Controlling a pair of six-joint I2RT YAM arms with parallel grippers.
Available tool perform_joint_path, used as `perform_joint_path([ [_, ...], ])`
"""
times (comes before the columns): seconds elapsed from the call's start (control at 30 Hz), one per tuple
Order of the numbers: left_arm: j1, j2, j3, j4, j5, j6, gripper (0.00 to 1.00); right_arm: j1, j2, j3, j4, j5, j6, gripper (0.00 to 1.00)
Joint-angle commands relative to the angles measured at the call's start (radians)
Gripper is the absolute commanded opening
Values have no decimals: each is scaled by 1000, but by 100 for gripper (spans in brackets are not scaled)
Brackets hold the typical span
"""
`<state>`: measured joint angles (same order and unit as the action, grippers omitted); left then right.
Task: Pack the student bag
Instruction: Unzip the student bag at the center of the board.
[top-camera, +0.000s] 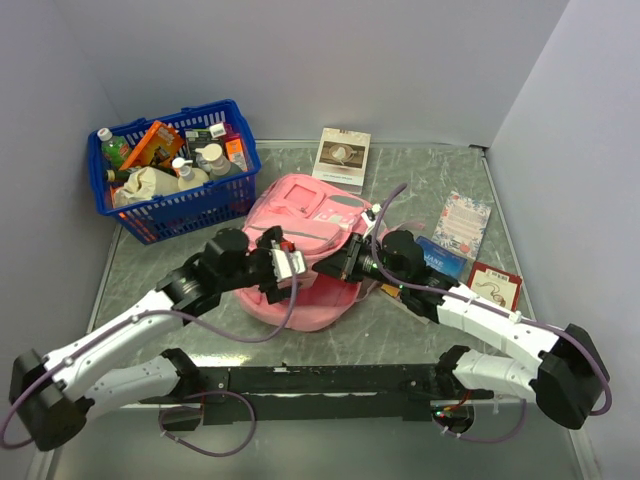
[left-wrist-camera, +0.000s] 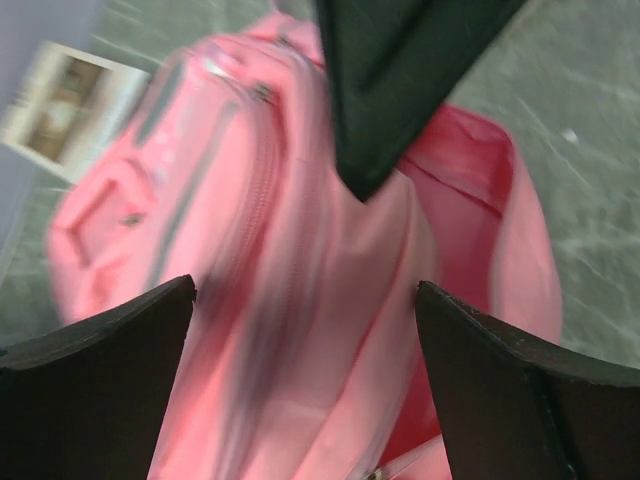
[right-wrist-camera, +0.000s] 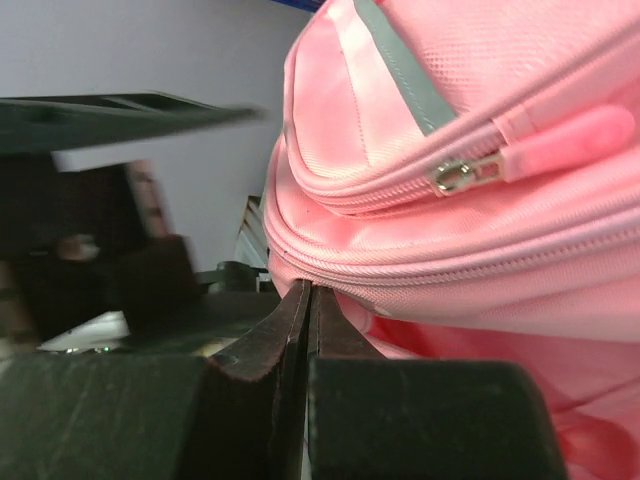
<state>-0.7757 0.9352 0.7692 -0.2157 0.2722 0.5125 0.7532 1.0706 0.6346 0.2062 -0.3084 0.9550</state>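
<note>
Student bag (top-camera: 310, 215) lies open; blue basket (top-camera: 165, 215) holds bottles (top-camera: 212, 157).

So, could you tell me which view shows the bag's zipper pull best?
The right wrist view: the zipper pull on the student bag is close and sharp, metal slider and pink tab plain. The top external view shows the whole bag, the pull too small to make out; the left wrist view is too blurred.

Bottom ctr: right pincer (right-wrist-camera: 308, 296), fingers pressed flat together, tips touching lower edge of student bag (right-wrist-camera: 470, 255); can't tell if fabric is nipped btwn them. Bag fills right side: grey stripe (right-wrist-camera: 405, 75) up top, metal zip pull (right-wrist-camera: 462, 176) w/ pink tab. Blurred dark shapes at left, pale wall (right-wrist-camera: 180, 50) behind.
</note>
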Motion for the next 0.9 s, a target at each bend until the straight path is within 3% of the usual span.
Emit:
perform_joint_path([
  [0.0,-4,56,53,-84,108,61,96,12,-64,77,116,-61,-9,0],
  [0.13,-4,91,103,-167,200,127,96,17,-77,63,108,-57,-22,0],
  [0.37,0,126,73,-67,115,170,98,21,-58,77,143,-145,-44,0],
  [0.43,0,143,56,-27,85,178,87,21,-58,80,144,-155,-51,0],
  [0.47,0,148,50,14,52,176,54,21,-58,83,133,-158,-55,0],
  [0.5,0,149,45,35,30,155,32,20,-60,88,124,-153,-67,0],
  [0.57,1,146,35,71,-10,146,1,18,-76,88,99,-149,-76,0],
  [0.6,0,140,35,84,-27,130,1,18,-86,88,87,-129,-91,0],
  [0.63,0,140,39,90,-43,115,1,18,-102,91,70,-120,-102,8],
  [0.7,3,136,51,78,-80,92,1,11,-121,108,6,-89,-125,11],
  [0.77,1,128,79,61,-99,84,1,-5,-155,116,-31,-69,-142,20],
  [0.83,4,114,135,-6,-126,83,1,-40,-202,137,-117,-13,-168,45],
  [0.87,6,110,162,-54,-125,119,1,-55,-218,146,-155,9,-177,50],
])
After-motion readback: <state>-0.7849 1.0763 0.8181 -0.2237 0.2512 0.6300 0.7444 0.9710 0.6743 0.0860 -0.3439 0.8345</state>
